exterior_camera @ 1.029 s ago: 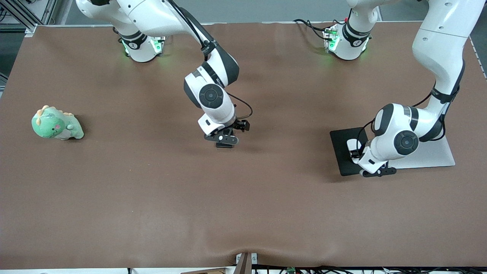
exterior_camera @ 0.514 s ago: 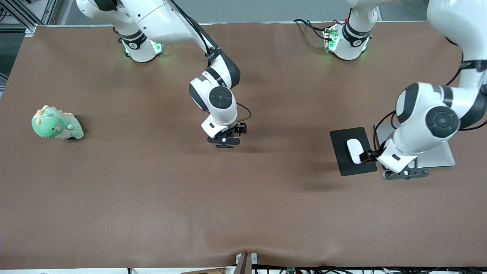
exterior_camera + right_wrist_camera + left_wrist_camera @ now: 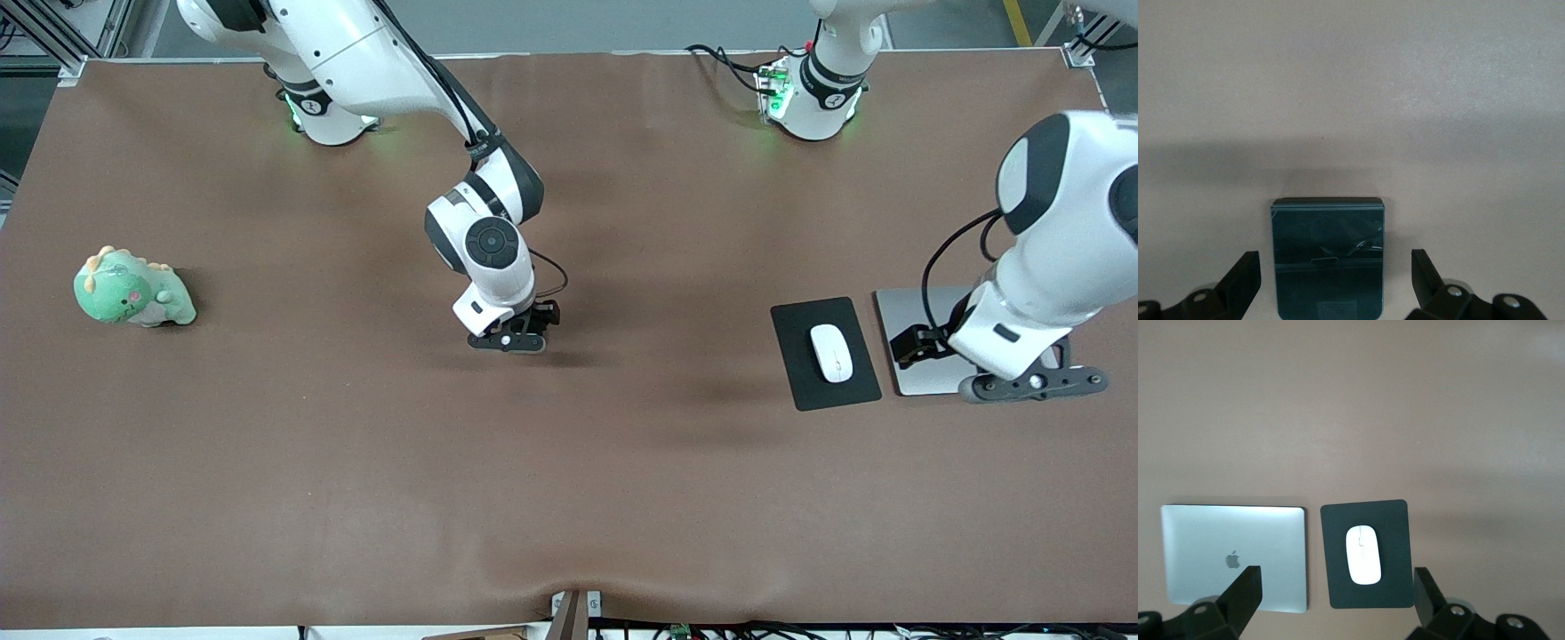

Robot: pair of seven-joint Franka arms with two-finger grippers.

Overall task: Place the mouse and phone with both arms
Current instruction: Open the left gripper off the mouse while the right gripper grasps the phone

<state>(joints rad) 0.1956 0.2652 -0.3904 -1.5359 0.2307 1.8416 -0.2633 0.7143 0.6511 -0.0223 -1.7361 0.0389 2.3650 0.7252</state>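
Observation:
The white mouse (image 3: pixel 831 352) lies on a black mouse pad (image 3: pixel 800 382), also seen in the left wrist view as mouse (image 3: pixel 1363 554) on pad (image 3: pixel 1395 520). My left gripper (image 3: pixel 1033 384) hangs open high over the silver laptop (image 3: pixel 916 347), holding nothing; its own view shows the gripper (image 3: pixel 1337 572) well above both. The black phone (image 3: pixel 1328 227) lies flat on the table under my right gripper (image 3: pixel 1335 257), whose open fingers stand apart on either side of it. In the front view that right gripper (image 3: pixel 508 342) is low over the table's middle and hides the phone.
A green dinosaur plush (image 3: pixel 132 289) sits toward the right arm's end of the table. The closed laptop (image 3: pixel 1218 540) lies beside the mouse pad, toward the left arm's end. Brown cloth covers the table (image 3: pixel 569 498).
The left arm has risen and swung off the mouse pad toward its own end of the table, uncovering the mouse. The right gripper has shifted slightly toward the right arm's end.

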